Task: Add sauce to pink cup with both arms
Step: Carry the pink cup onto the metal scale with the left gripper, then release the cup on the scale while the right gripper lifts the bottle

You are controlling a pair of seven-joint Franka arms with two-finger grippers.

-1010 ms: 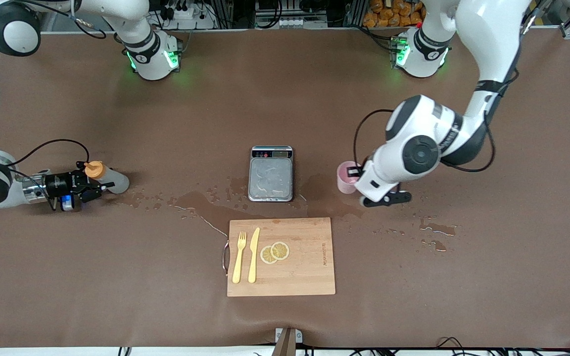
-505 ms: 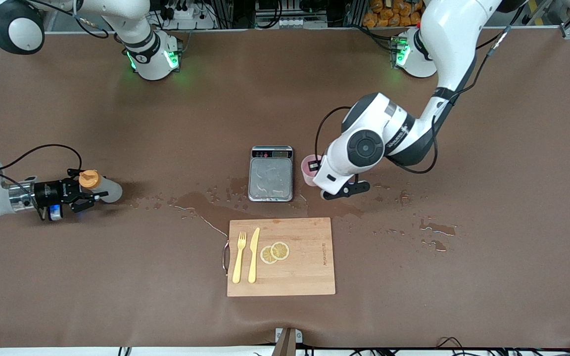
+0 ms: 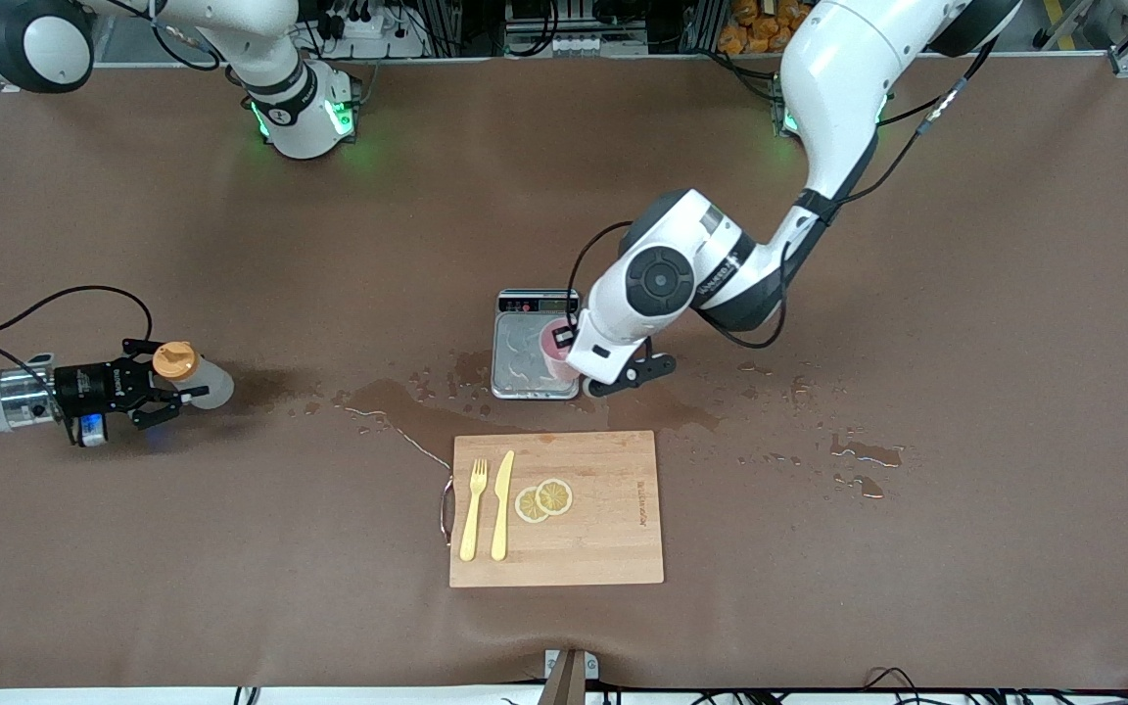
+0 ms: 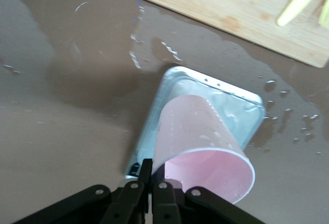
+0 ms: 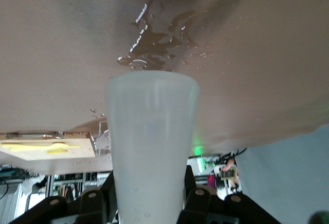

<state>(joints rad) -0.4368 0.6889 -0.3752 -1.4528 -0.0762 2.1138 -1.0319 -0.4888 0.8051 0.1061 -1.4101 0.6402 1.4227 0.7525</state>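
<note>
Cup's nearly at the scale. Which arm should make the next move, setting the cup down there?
Left. The left gripper is shut on the pink cup's rim and holds it over the scale. The right gripper holds the sauce bottle near the right arm's end of the table.

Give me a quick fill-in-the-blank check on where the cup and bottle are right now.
1. The left gripper pinches the rim of the ____ cup.
2. That cup is over the metal ____, not the cutting board.
3. The right gripper holds the sauce bottle, whose cap is ____.
4. On the board, the fork lies beside the ____.

Missing words: pink; scale; orange; knife
</note>
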